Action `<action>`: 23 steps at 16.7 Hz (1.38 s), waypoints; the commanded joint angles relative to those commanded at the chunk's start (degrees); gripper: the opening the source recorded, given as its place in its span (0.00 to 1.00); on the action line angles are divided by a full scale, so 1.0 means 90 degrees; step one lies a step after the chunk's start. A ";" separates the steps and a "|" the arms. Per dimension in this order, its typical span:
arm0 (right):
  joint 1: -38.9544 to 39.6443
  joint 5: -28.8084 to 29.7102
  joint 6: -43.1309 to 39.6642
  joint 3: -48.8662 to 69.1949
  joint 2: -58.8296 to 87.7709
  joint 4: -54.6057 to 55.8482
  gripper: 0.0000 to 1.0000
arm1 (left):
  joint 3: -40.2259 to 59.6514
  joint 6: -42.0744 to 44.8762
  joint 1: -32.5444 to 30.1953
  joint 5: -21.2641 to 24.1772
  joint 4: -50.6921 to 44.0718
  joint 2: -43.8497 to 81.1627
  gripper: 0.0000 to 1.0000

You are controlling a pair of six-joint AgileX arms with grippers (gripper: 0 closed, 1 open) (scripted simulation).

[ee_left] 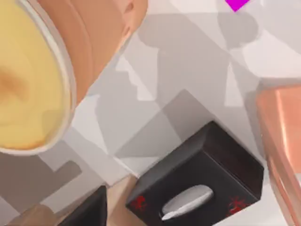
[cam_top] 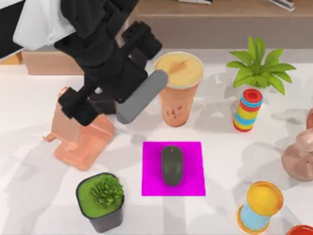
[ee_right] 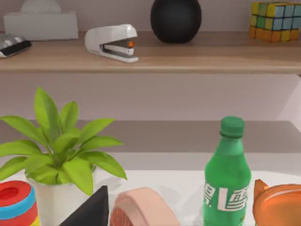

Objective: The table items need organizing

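Note:
My left gripper [cam_top: 128, 88] hangs above the back left of the table [cam_top: 44, 196], holding nothing. The slim grey slab there is part of my left arm, held off the table and tilted, with its upper end close to the cup's rim. The tall orange cup [cam_top: 178, 88] with a creamy-yellow top stands just right of it and looms close in the left wrist view [ee_left: 42, 70]. The dark grey mouse [cam_top: 172, 165] lies on a magenta mat [cam_top: 195, 183] at the centre front. My right gripper [ee_right: 91, 212] is parked at the table's right side.
A copper phone stand [cam_top: 80, 142] and a black tissue box [ee_left: 197, 188] sit below the left arm. Around them stand a dark potted plant [cam_top: 100, 196], a leafy plant [cam_top: 259, 66], two ring stacks [cam_top: 248, 110] [cam_top: 259, 205], a copper object [cam_top: 301, 152] and a green bottle [ee_right: 225, 179].

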 joint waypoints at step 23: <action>0.0000 0.0000 0.0000 0.0000 0.0000 0.0000 1.00 | -0.3402 -0.6200 0.6481 0.0469 0.0308 -0.0763 1.00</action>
